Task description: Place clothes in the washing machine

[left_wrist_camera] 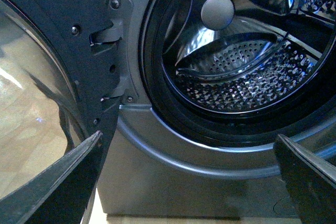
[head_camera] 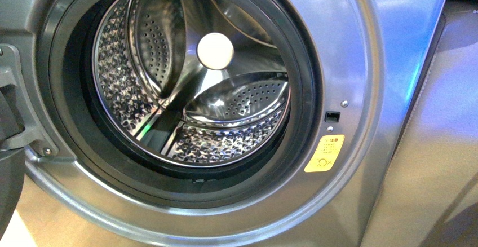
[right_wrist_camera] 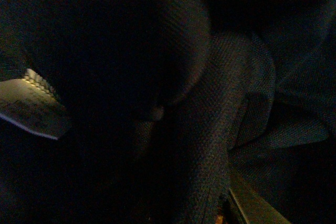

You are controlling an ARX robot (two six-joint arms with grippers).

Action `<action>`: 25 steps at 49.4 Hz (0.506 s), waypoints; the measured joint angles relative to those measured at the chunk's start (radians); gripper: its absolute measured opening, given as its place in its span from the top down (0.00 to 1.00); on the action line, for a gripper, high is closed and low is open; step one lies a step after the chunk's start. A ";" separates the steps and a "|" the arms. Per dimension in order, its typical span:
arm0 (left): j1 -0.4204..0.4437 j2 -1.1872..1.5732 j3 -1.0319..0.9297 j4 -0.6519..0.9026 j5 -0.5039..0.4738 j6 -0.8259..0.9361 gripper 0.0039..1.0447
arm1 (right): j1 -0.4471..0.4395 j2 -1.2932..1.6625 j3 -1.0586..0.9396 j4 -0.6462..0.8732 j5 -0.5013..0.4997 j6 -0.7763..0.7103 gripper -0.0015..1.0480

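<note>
Facing the washing machine and its bare drum, our left gripper gapes empty, while dark clothes, outside that machine, crowd our right gripper, hold unclear; we should pinch a thick fold first.

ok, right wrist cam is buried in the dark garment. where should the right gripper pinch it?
The raised fold of the dark garment, approached straight along the wrist camera's line, closing across the ridge. It stands proud of the bunched cloth; flatter stretches give nothing to pinch. Dim view, so a judgement.
</note>
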 joint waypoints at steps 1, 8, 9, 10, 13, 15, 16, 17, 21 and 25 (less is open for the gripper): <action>0.000 0.000 0.000 0.000 0.000 0.000 0.06 | 0.002 -0.021 -0.011 0.002 -0.006 0.002 0.89; 0.000 0.000 0.000 0.000 0.000 0.000 0.06 | 0.027 -0.234 -0.121 0.015 -0.079 0.041 0.89; 0.000 0.000 0.000 0.000 0.000 0.000 0.06 | 0.031 -0.258 -0.133 0.015 -0.084 0.045 0.89; 0.000 0.000 0.000 0.000 0.000 0.000 0.06 | 0.035 -0.294 -0.149 0.015 -0.099 0.053 0.89; 0.000 0.000 0.000 0.000 0.000 0.000 0.06 | 0.050 -0.393 -0.188 0.015 -0.126 0.074 0.89; 0.000 0.000 0.000 0.000 0.000 0.000 0.06 | 0.056 -0.431 -0.202 0.014 -0.135 0.084 0.89; 0.000 0.000 0.000 0.000 0.000 0.000 0.06 | 0.059 -0.456 -0.210 0.012 -0.142 0.089 0.89; 0.000 0.000 0.000 0.000 0.000 0.000 0.06 | 0.063 -0.482 -0.218 0.010 -0.148 0.093 0.89; 0.000 0.000 0.000 0.000 0.000 0.000 0.06 | 0.079 -0.583 -0.246 0.000 -0.174 0.119 0.89; 0.000 0.000 0.000 0.000 0.000 0.000 0.06 | 0.092 -0.673 -0.267 -0.011 -0.192 0.142 0.89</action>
